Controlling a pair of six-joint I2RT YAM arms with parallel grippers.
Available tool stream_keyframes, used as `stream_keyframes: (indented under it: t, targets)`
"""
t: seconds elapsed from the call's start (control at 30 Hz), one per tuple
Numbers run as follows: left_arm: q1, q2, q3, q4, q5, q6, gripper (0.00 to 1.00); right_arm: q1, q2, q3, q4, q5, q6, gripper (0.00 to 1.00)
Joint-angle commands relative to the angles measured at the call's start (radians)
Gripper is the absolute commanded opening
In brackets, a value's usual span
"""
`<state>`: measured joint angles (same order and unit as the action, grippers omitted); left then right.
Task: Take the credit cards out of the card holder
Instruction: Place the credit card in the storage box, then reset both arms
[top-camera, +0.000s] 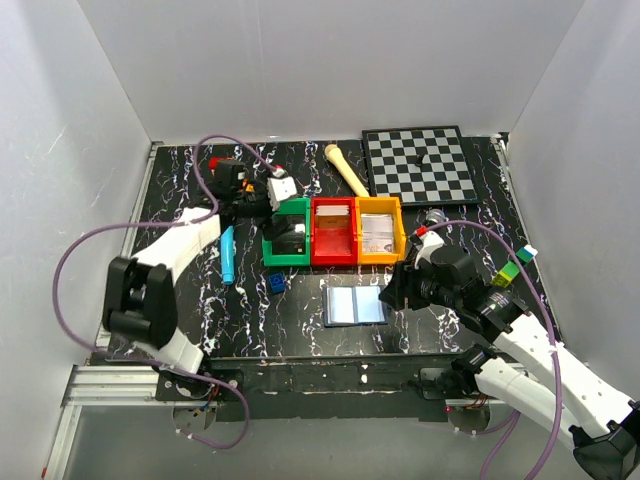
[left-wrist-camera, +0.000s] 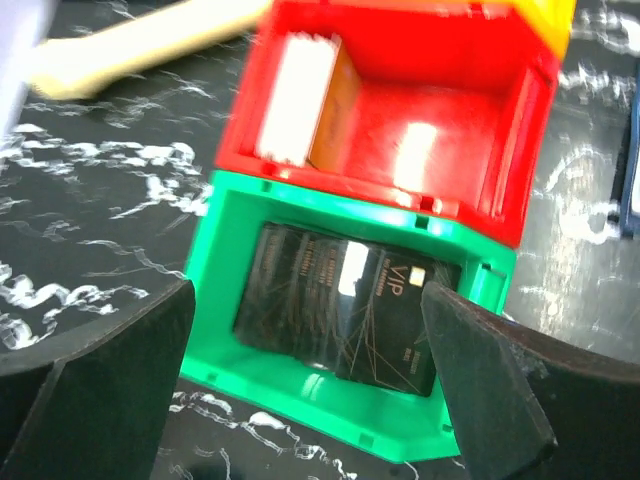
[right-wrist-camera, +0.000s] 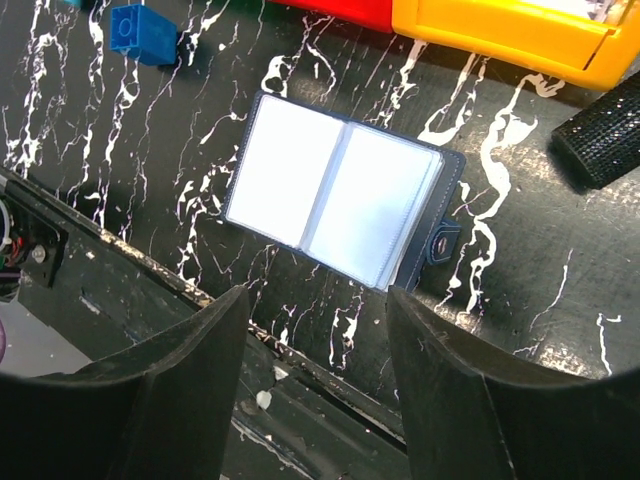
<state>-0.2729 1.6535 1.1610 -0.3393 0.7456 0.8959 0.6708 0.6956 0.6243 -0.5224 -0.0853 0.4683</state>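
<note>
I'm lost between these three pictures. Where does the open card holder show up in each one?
Top external: the card holder lies open at centre, just nearer the arms than the row of bins.
Left wrist: only a dark blue sliver at the right edge, probably it.
Right wrist: the card holder lies in the middle, its two pale panels facing up.
Shared landmark: the red bin, visible in all three.

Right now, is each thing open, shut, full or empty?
card holder, open flat, pockets look empty
green bin, holds a black card
red bin, holds a leaning card
yellow bin, something flat inside
left tool, open, above green bin
right tool, open, above card holder
</note>
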Motion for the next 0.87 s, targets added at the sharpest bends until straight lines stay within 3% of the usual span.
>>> stream_keyframes:
  t: [0.0,0.03,0.1,0.13,0.2,0.37,0.6,0.83]
  targets:
    - [-0.026,-0.237,-0.079,0.237,-0.224,-0.483,0.98,0.004,-0.007,0.041,-0.007,0.061,0.000,0.66]
    - [-0.028,-0.268,-0.073,0.261,-0.382,-0.725,0.98,0.004,-0.007,0.046,-0.017,0.080,0.003,0.67]
    - [-0.023,-0.291,-0.008,0.112,-0.564,-1.032,0.98,0.004,-0.013,0.061,-0.043,0.128,0.007,0.68]
    - [-0.020,-0.294,0.024,-0.011,-0.557,-1.070,0.98,0.003,-0.015,0.072,-0.054,0.149,0.012,0.68]
    - [-0.020,-0.323,0.023,-0.090,-0.566,-1.159,0.98,0.004,-0.025,0.087,-0.077,0.180,0.016,0.69]
    - [-0.011,-0.558,-0.242,-0.092,-0.673,-1.449,0.98,0.004,-0.073,0.140,-0.157,0.268,0.000,0.70]
    - [-0.015,-0.862,-0.504,-0.133,-0.575,-1.536,0.98,0.004,-0.107,0.163,-0.211,0.360,-0.048,0.70]
    - [-0.015,-0.954,-0.436,-0.207,-0.660,-1.477,0.98,0.004,-0.071,0.206,-0.214,0.375,-0.037,0.71]
